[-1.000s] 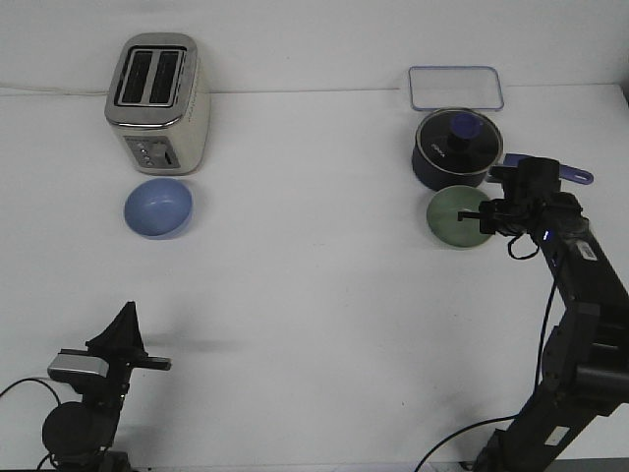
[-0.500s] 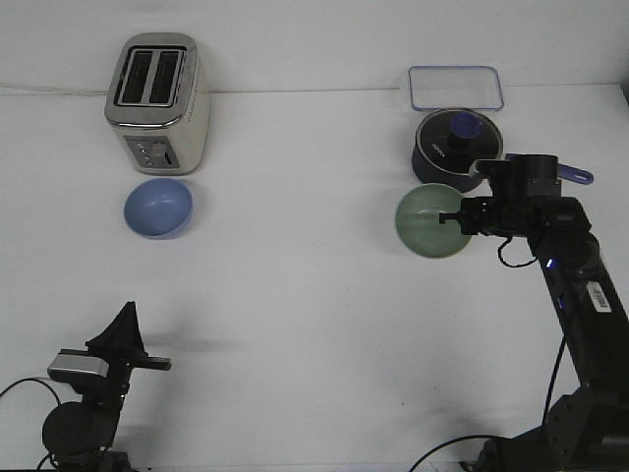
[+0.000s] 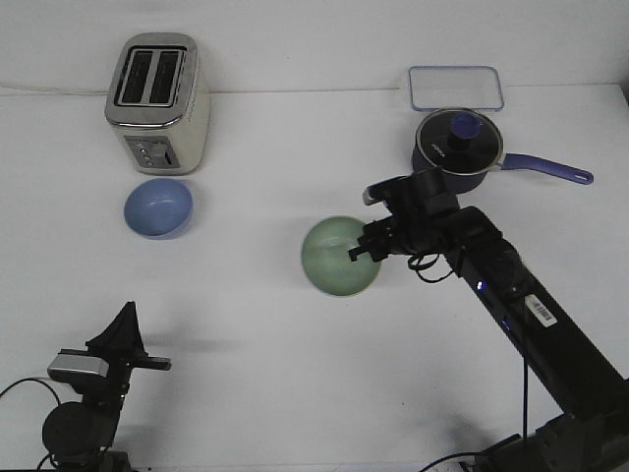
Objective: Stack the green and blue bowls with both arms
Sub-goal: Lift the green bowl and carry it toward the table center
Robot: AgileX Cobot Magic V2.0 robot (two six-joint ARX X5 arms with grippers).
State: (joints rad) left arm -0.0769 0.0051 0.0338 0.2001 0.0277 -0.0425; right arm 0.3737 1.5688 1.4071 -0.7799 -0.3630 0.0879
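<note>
Your right gripper (image 3: pixel 362 252) is clamped on the rim of the green bowl (image 3: pixel 337 257), holding it over the middle of the table (image 3: pixel 295 334). The blue bowl (image 3: pixel 157 207) sits well to the left, just in front of the toaster (image 3: pixel 157 103). Your left gripper (image 3: pixel 128 329) is parked low at the front left; it's closed.

Right arm (image 3: pixel 511 305) outstretched, gripper (image 3: pixel 362 252) apparently clamped; left arm (image 3: pixel 98 379) folded low.
</note>
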